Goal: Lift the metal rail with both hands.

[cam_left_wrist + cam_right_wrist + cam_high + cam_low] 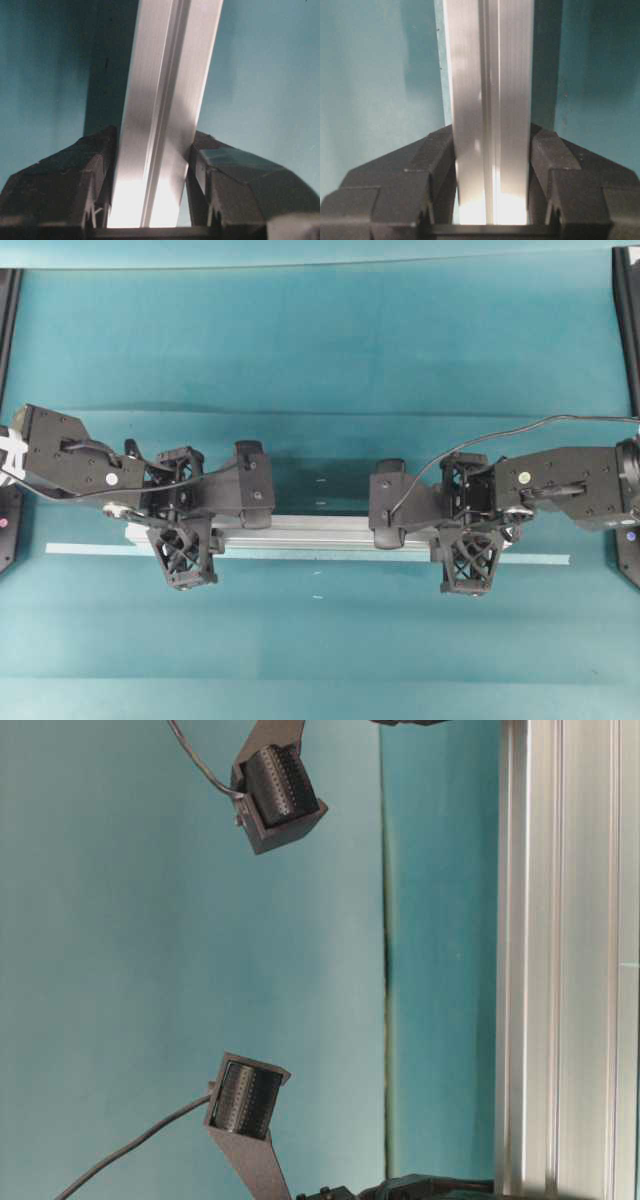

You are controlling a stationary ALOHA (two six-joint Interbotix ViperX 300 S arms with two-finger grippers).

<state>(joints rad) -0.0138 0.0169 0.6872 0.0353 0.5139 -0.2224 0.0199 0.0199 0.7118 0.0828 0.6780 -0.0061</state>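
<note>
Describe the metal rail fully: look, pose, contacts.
The metal rail is a long, straight bar of brushed silver aluminium with lengthwise grooves. It runs left to right across the teal table, beside a thin pale strip. The left gripper straddles it near one end, pads on both sides; the right gripper straddles it near the other. Whether it has left the table is unclear.

One metal rail [320,532], silver, grooved lengthwise. Two black robot hands: left hand [215,505] and right hand [425,515], one per side of the overhead view. One thin pale tape strip [85,549] under the rail, ends showing past both arms. Two black cables, one per arm. One teal worktop [320,340]. Few tiny white marks on it, count unclear.
</note>
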